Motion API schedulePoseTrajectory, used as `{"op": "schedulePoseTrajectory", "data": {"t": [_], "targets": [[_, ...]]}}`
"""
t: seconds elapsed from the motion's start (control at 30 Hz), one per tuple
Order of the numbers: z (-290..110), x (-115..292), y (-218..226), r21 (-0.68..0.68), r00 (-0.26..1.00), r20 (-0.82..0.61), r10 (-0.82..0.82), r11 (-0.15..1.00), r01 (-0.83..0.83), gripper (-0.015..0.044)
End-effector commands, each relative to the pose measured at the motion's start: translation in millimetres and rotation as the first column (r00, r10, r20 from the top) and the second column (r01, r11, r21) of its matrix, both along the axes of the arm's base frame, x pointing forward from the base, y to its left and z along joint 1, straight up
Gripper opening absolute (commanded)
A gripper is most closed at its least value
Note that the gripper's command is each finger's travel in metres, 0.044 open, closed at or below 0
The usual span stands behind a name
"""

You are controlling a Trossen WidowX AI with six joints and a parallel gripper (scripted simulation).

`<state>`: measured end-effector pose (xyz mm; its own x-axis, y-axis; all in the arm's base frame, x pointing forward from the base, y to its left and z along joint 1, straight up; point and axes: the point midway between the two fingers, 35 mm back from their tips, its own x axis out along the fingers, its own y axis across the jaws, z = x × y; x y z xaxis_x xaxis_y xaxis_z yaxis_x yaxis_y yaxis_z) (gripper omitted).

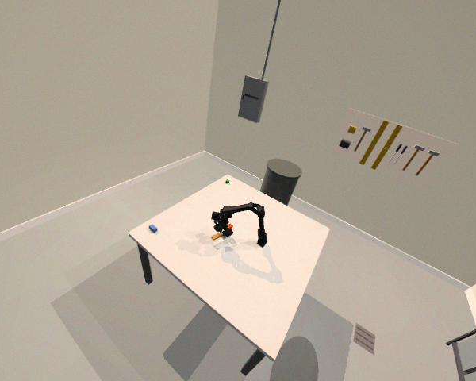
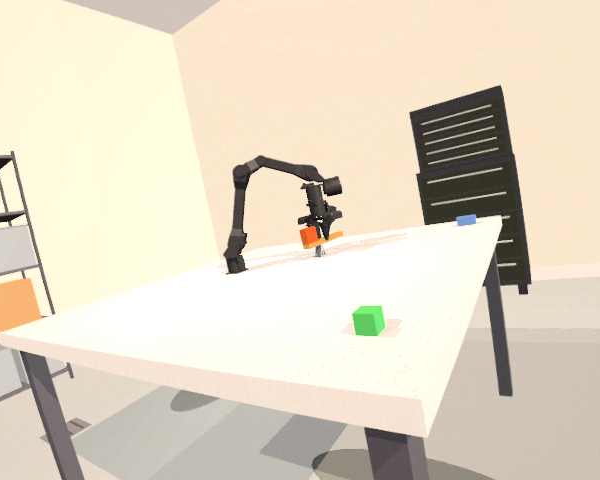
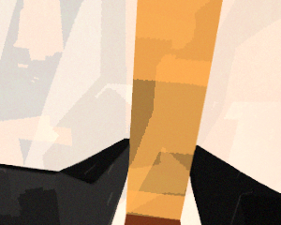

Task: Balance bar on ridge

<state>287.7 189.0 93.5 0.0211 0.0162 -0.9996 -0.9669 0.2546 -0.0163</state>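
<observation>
The bar [image 1: 216,236] [image 2: 333,236] [image 3: 170,94] is a flat orange strip with a red-orange block [image 1: 230,226] [image 2: 309,235] on one end. My gripper [image 1: 223,232] [image 2: 322,231] [image 3: 159,149] is shut on the bar near its block end and holds it about level just above the table [image 1: 270,295] [image 2: 238,330]. The small grey ridge [image 2: 319,252] stands on the table right under the bar. In the wrist view the bar runs straight away between my two black fingers, and the ridge is hidden beneath it.
A green cube [image 1: 227,180] [image 2: 368,320] sits near one table corner and a blue block [image 1: 152,228] [image 2: 466,219] near another. The arm's base [image 1: 261,240] [image 2: 234,263] stands beside the ridge. A dark bin [image 1: 282,180] is behind the table.
</observation>
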Motion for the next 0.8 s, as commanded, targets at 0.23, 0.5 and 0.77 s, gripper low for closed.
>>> {"op": "schedulePoseTrajectory", "data": {"t": [0.23, 0.5, 0.77], "targets": [[-1.6, 0.3, -0.2, -0.001, 1.000, 0.001, 0.000, 1.000, 0.000, 0.0000], [-2.3, 0.3, -0.1, -0.001, 1.000, 0.001, 0.000, 1.000, 0.000, 0.0000], [-3.0, 0.3, 0.0, -0.001, 1.000, 0.001, 0.000, 1.000, 0.000, 0.0000]]}}
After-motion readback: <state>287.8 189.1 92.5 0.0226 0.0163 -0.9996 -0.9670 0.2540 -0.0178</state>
